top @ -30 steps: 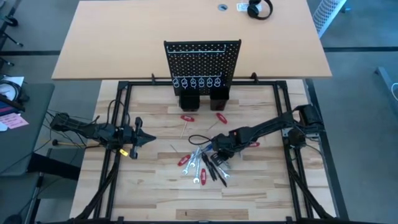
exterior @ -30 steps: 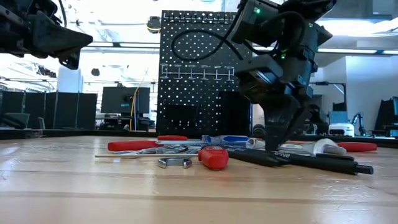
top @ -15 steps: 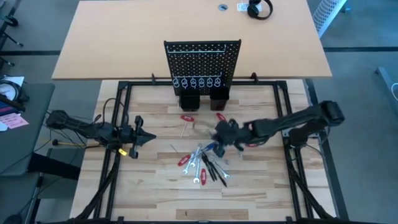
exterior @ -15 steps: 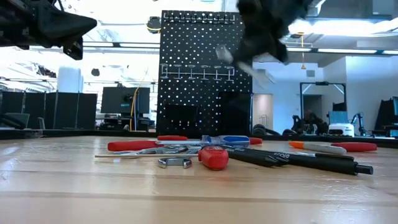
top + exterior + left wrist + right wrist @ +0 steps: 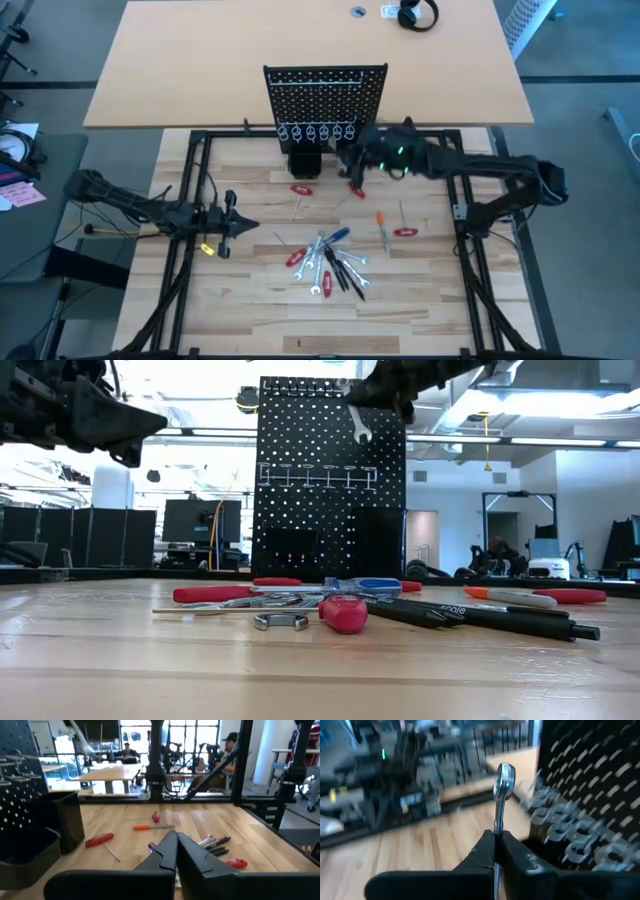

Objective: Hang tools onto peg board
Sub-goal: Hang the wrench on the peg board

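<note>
Since the wrench is clamped low on its shank: right gripper [image 5: 496,851] has its jaws closed on a silver wrench [image 5: 501,795], leaving the head standing free above the fingers, likely so that end can meet a hook.
Right gripper, position: raised near the peg board [image 5: 325,95], on its right side in the high view, well above the tabletop [image 5: 250,310].
Wrench against board: in the low view the wrench [image 5: 358,424] hangs in front of the upper panel, above the row of ring hooks [image 5: 315,478]; whether it touches the panel, cannot tell.
Ring hooks: none seen carrying a tool.
Left gripper: [image 5: 176,851] jaws pressed together on nothing, waiting raised at the left of the tabletop, well apart from the board.
Remaining tools: loose heap [image 5: 328,262] mid-tabletop, plus red-handled pieces [image 5: 301,190] nearer the board's foot.
Judgement: hanging barely begun; next step likely calls for lowering the head to a hook.
</note>
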Controlling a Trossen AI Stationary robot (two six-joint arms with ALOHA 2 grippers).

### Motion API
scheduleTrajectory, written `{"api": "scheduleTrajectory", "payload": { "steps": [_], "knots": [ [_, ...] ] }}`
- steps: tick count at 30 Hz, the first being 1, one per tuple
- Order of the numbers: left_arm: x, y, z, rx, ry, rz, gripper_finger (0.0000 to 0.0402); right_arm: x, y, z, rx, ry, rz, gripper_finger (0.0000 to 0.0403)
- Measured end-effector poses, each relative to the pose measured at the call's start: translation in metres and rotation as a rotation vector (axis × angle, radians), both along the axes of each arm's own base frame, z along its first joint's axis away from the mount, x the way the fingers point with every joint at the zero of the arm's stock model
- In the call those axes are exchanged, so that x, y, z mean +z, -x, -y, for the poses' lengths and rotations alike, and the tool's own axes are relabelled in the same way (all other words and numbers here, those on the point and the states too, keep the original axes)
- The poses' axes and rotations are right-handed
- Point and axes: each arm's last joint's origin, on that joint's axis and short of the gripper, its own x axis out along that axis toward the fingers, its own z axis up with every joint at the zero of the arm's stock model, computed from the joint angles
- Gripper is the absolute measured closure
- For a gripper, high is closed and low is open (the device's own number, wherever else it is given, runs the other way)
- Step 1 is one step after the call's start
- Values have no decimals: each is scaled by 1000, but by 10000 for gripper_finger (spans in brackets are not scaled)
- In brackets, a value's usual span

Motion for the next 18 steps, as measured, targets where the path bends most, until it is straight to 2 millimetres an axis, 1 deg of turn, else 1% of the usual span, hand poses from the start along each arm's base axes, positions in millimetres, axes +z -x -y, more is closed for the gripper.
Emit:
{"api": "scheduleTrajectory", "payload": {
  "steps": [3,9,14,18],
  "knots": [
    [-2,-1,0,0,-3,-15,402,11,8,15,29,32,78,387],
    [-2,-1,0,1,-2,-17,401,27,23,28,55,62,165,387],
    [-1,-1,0,1,1,-6,402,35,34,49,68,29,244,387],
    [1,-1,0,2,-16,11,401,35,44,70,43,-23,279,387]
  ]
}}
